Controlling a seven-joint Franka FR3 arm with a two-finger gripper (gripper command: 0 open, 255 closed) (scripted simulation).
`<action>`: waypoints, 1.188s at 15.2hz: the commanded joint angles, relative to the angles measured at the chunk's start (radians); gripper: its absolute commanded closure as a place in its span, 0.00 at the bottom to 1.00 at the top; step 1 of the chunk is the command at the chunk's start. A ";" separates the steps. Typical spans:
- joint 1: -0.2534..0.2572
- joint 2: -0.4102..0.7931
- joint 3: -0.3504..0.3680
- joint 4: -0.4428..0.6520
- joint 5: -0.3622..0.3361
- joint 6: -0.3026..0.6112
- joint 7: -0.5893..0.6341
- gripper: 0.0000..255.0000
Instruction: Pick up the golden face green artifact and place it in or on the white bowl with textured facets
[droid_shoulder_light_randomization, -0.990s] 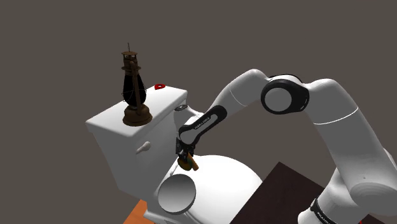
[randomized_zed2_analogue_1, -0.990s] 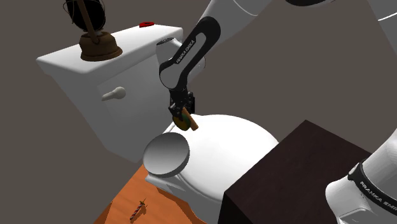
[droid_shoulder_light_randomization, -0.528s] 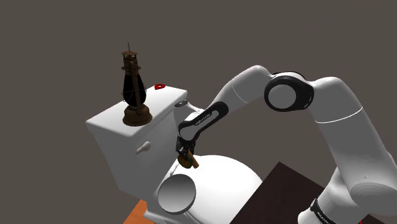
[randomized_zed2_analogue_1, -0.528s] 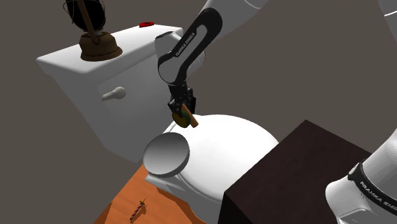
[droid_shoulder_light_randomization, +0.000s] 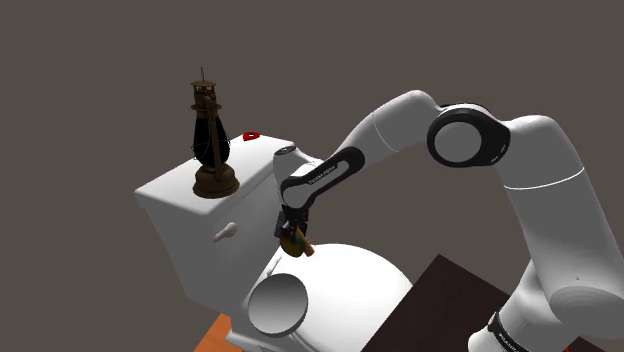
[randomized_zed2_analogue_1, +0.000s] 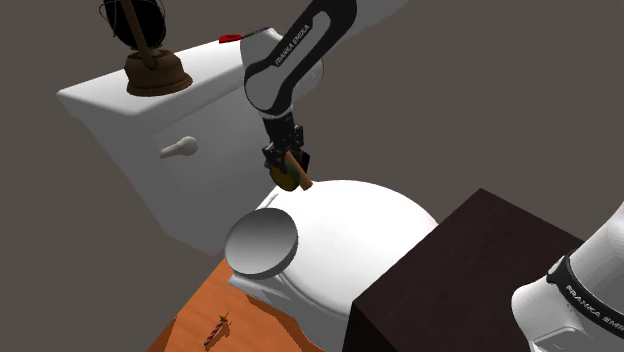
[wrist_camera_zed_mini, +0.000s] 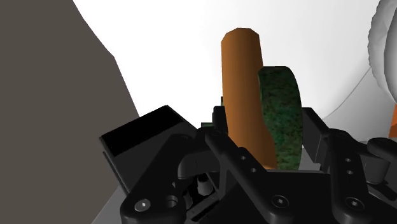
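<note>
My black gripper (droid_shoulder_light_randomization: 292, 238) is shut on the artifact (droid_shoulder_light_randomization: 298, 243), a green disc with a brown-orange bar. It hangs just above the back of the white toilet lid (droid_shoulder_light_randomization: 352, 287). In the second exterior view the gripper (randomized_zed2_analogue_1: 287, 166) holds the artifact (randomized_zed2_analogue_1: 293, 178) up and to the right of the bowl. In the wrist view the green disc and brown bar of the artifact (wrist_camera_zed_mini: 282, 121) stand clasped in the gripper (wrist_camera_zed_mini: 262, 147). The pale bowl (droid_shoulder_light_randomization: 277, 303) sits tilted at the lid's front edge, also seen as the bowl (randomized_zed2_analogue_1: 262, 243) and the bowl (wrist_camera_zed_mini: 385, 46).
A dark lantern (droid_shoulder_light_randomization: 212, 140) and a small red object (droid_shoulder_light_randomization: 251, 134) stand on the white toilet tank (droid_shoulder_light_randomization: 175, 205). The dark brown stand (randomized_zed2_analogue_1: 470, 265) lies beside the toilet. An orange floor patch (randomized_zed2_analogue_1: 195, 305) holds a small striped item (randomized_zed2_analogue_1: 217, 330).
The gripper has lifted slightly with the artifact held in it, and the arm's elbow has swung up and to the right. The bowl and lantern have not moved.
</note>
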 joint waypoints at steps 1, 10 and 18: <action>0.000 -0.020 0.002 -0.003 0.003 -0.016 -0.001 1.00; -0.006 -0.099 0.011 -0.001 0.017 -0.097 -0.015 1.00; -0.009 -0.159 0.018 0.017 0.028 -0.174 -0.027 1.00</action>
